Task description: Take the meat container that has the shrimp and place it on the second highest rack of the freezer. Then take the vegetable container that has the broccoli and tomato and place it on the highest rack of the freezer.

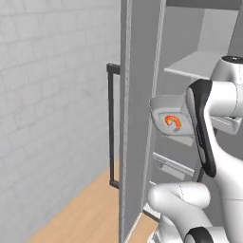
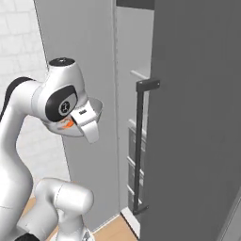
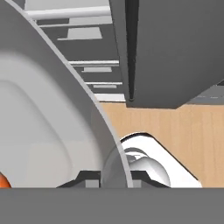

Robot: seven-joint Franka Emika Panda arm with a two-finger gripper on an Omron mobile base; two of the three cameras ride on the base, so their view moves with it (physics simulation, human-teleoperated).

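Note:
My gripper [image 3: 114, 177] is shut on the rim of the meat container [image 1: 170, 114], a shallow light-grey tray with a curled orange shrimp [image 1: 173, 122] lying in it. The tray hangs level in front of the open freezer [image 1: 137, 118]. It is below the highest rack [image 1: 197, 64] and about level with the second highest rack [image 1: 228, 124], which my arm partly hides. From the right, the gripper [image 2: 88, 124] and the tray [image 2: 97, 109] sit just left of the freezer opening. The vegetable container is out of view.
The left freezer door carries a black bar handle [image 1: 111, 128], and the dark right door [image 2: 197, 117] has another [image 2: 139, 146]. Grey drawer fronts [image 1: 171, 166] lie below the shelves. A white brick wall [image 1: 47, 95] stands left above a wooden floor [image 1: 85, 209].

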